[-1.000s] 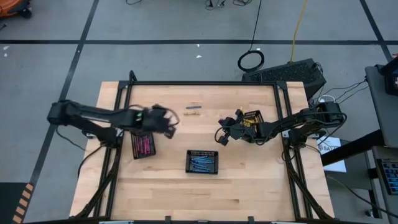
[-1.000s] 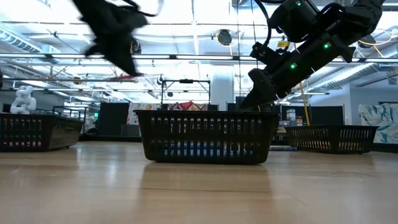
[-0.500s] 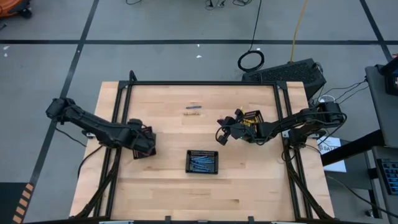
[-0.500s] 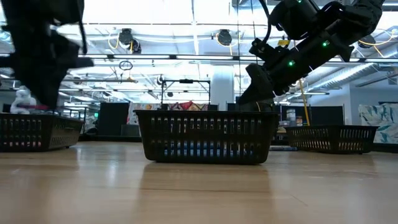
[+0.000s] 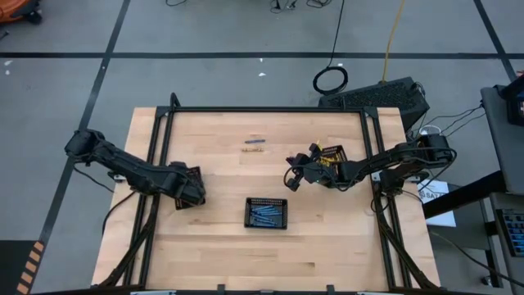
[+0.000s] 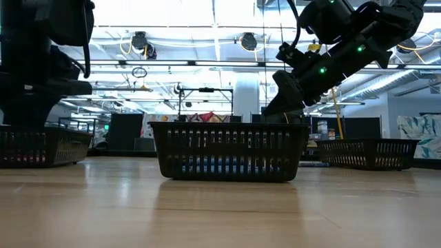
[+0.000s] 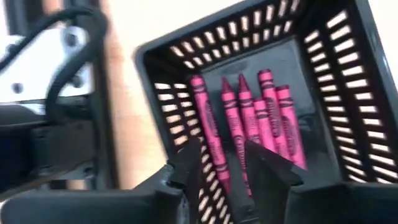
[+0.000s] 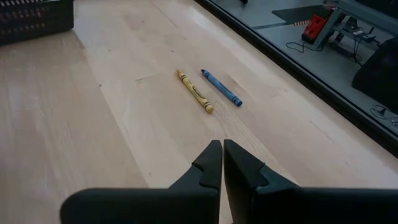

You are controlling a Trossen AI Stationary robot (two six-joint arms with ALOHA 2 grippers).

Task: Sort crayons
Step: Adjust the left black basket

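Observation:
Several pink crayons (image 7: pixel 249 118) lie side by side in the left black tray (image 5: pixel 187 192). My left gripper (image 7: pixel 227 169) hangs open just above them, pointing down into the tray, with nothing between its fingers. Blue crayons (image 5: pixel 266 213) fill the middle tray (image 6: pixel 227 151), and yellow ones (image 5: pixel 332 154) lie in the right tray. A loose yellow crayon (image 8: pixel 194 91) and a loose blue crayon (image 8: pixel 221 88) lie flat on the table near the far edge. My right gripper (image 8: pixel 222 155) hovers shut and empty, short of them.
The three black slotted trays stand in a row across the table's middle; the right one (image 6: pixel 368 153) sits under my right arm. A black frame rail (image 5: pixel 270 109) runs along the far edge. Bare wood (image 5: pixel 270 254) lies toward the near edge.
My left gripper has swung from the table's middle toward its left and near edges. It has sunk and tipped to point down, and now hangs over the left tray. My right arm has kept still.

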